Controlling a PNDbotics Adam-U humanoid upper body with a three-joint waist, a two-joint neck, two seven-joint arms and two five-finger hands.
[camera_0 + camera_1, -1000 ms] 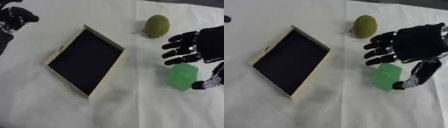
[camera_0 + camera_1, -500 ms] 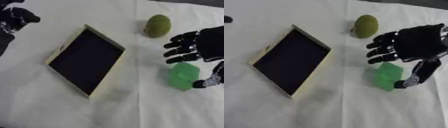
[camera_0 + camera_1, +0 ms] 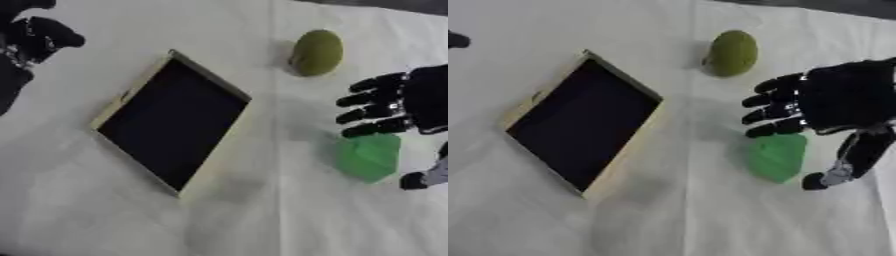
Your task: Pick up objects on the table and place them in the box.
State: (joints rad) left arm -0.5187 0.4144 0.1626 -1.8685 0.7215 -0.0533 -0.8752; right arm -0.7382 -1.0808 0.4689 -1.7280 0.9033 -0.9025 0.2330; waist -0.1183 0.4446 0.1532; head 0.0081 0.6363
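Green block [image 3: 776, 156] lies under the spread-open, empty right hand [image 3: 833, 102]

A: Right hand [image 3: 833, 100]: what's it look like?
B: Mostly black with silver joints, broad blocky palm, thick segmented fingers [image 3: 773, 98] with rounded tips. Thumb shows a pale silver-grey section near its end.
A: Left hand [image 3: 35, 37]?
B: Also black, bulbous rounded fingertips; markings too blurred to read.
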